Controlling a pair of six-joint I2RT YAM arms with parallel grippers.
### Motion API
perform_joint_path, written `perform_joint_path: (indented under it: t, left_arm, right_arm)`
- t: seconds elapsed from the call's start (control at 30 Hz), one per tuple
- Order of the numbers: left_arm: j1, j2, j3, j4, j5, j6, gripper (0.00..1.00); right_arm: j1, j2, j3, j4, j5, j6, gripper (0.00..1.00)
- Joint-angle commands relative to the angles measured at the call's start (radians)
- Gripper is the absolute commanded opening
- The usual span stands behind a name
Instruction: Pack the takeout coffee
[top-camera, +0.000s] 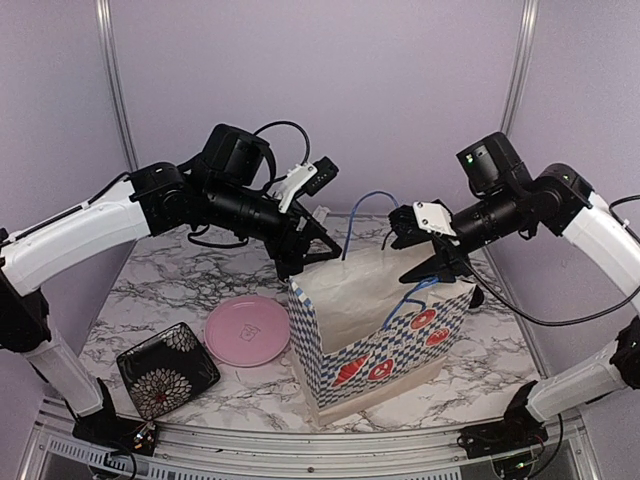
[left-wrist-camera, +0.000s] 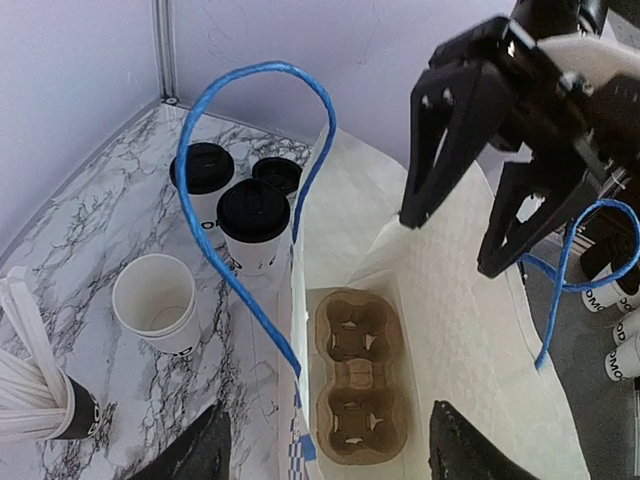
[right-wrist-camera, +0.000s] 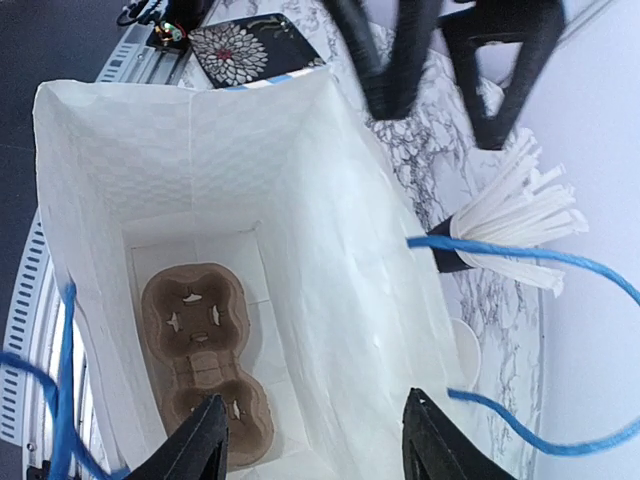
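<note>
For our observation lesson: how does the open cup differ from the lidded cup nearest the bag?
The lidded cup wears a black lid; the open cup has none, showing its white inside. The lidded cup stands beside the bag; the open cup stands farther off. Both are white paper cups, upright on the table.

Bag (top-camera: 400, 345) matt paper (blue cord handles (left-wrist-camera: 262, 68)); carrier (left-wrist-camera: 355, 375) rough brown pulp; cup lids (left-wrist-camera: 253, 210) smooth black plastic.

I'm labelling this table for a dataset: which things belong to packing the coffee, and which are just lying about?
For the job: lidded coffee cups, paper bag, cardboard carrier.
Lying about: pink plate, black flowered dish, cup of white sticks.
</note>
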Motion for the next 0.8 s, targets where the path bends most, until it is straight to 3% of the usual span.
perform_joint_path:
  t: [0.0, 0.37, 0.5, 0.6, 0.7, 0.77]
  left_arm:
    - [-0.039, 0.094, 0.104, -0.085, -0.048, 0.050, 0.65]
    - [-0.069, 0.227, 0.239, -0.208, -0.103, 0.072, 0.39]
    - [-0.087, 0.239, 0.253, -0.247, -0.142, 0.088, 0.23]
    - [-0.093, 0.232, 0.254, -0.270, -0.152, 0.088, 0.12]
    - [-0.094, 0.221, 0.251, -0.301, -0.164, 0.081, 0.02]
    - [-0.094, 0.207, 0.245, -0.336, -0.168, 0.077, 0.00]
  right_arm:
    - [-0.161, -0.043, 0.065, -0.003, -0.144, -0.019, 0.57]
    - [-0.526, -0.001, 0.074, 0.135, -0.202, 0.118, 0.58]
    - [-0.601, 0.021, 0.028, 0.240, -0.143, 0.185, 0.74]
    - [-0.648, 0.064, 0.006, 0.286, -0.091, 0.229, 0.96]
    - [-0.657, 0.142, 0.018, 0.283, -0.004, 0.247, 0.98]
    - [-0.657, 0.191, 0.029, 0.259, 0.036, 0.237, 0.99]
